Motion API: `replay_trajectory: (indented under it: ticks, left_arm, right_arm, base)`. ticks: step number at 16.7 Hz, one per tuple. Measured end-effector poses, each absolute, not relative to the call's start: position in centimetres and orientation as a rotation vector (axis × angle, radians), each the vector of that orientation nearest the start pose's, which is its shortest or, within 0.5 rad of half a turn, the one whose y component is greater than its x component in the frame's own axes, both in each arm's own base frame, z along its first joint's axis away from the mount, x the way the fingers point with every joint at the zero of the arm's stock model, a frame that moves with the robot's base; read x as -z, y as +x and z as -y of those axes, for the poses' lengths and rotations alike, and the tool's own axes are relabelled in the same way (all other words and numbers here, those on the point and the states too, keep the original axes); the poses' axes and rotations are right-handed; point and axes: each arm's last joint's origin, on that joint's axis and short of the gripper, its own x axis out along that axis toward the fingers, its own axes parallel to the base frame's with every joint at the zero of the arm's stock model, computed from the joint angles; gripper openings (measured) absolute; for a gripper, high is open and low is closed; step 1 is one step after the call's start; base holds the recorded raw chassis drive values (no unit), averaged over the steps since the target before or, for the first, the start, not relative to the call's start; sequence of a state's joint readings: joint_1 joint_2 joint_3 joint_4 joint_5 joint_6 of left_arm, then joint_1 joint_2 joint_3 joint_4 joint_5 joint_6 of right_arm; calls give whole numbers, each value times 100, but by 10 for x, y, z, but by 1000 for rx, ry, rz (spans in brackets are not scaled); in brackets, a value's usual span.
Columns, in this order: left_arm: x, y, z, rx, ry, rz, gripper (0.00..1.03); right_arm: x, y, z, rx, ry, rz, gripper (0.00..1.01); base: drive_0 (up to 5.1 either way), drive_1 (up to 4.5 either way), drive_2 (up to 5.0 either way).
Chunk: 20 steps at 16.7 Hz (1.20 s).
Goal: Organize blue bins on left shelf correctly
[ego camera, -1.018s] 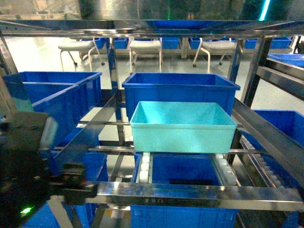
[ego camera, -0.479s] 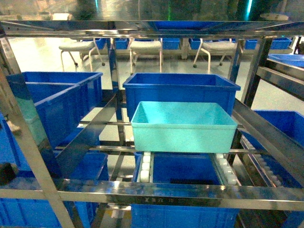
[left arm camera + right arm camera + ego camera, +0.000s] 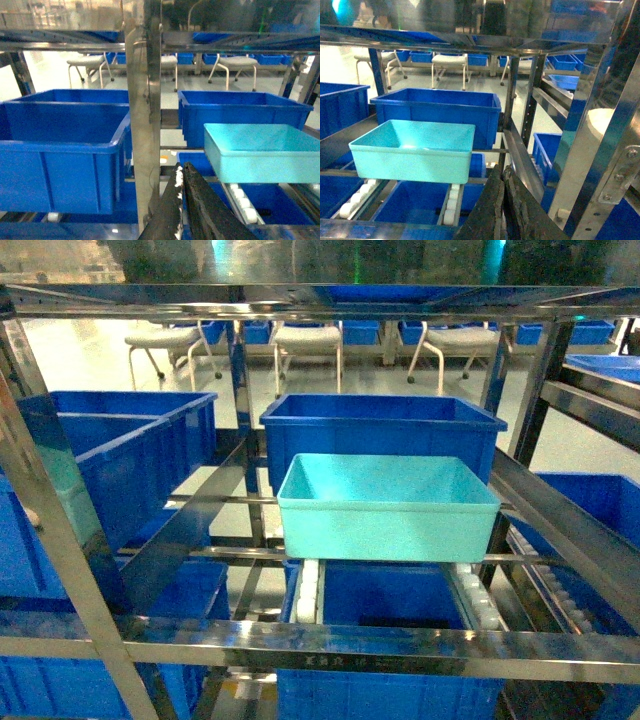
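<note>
The light turquoise blue bin [image 3: 388,505] sits empty on the white roller rails [image 3: 308,590] of the left shelf [image 3: 400,650], in its middle lane, just in front of a royal-blue crate [image 3: 380,430]. Neither gripper shows in the head view. In the left wrist view my left gripper [image 3: 181,167] is shut and empty. It points at the gap beside a steel upright [image 3: 145,125], left of and below the bin [image 3: 265,155]. In the right wrist view my right gripper [image 3: 502,170] is shut and empty, right of and below the bin [image 3: 412,150].
Royal-blue crates fill the left lane [image 3: 110,455], the lower tier [image 3: 390,610] and the right lane [image 3: 590,500]. A sloped steel side rail [image 3: 560,530] runs along the bin's right. An upright [image 3: 590,130] stands close to my right gripper. Chairs [image 3: 305,340] stand behind the rack.
My left arm, which filled the lower left of the head view a second ago, has dropped out of that view. The turquoise bin has not moved.
</note>
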<state>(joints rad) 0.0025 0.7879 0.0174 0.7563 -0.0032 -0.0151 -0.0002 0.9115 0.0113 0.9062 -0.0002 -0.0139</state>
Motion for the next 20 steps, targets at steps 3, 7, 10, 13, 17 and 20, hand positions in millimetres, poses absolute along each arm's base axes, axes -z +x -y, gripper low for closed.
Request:
replay_trajectory:
  ticks: [3,7,10,13,17,20]
  left_arm:
    - [-166,137,0,0,-15,-8,2]
    - [-171,126,0,0,-15,10,2]
    - [-172,115,0,0,-15,15,2]
    - [-171,111,0,0,-15,17,2]
    - [-166,98,0,0,-15,-16,2]
    - [-167,97,0,1,-14,0,2]
  right_arm:
    - [-167,138,0,0,-14,5,2]
    - [-170,127,0,0,-14,13,2]
    - [-171,116,0,0,-14,15,2]
    - [-171,111,0,0,-14,15,2]
    - [-164,100,0,0,-14,-35,2]
    - [-168,97,0,0,-15,10,3]
  base:
    - [0,0,0]
    - [0,0,0]
    - [0,0,0]
    - [0,0,0]
    - [0,0,0]
    - [0,0,0]
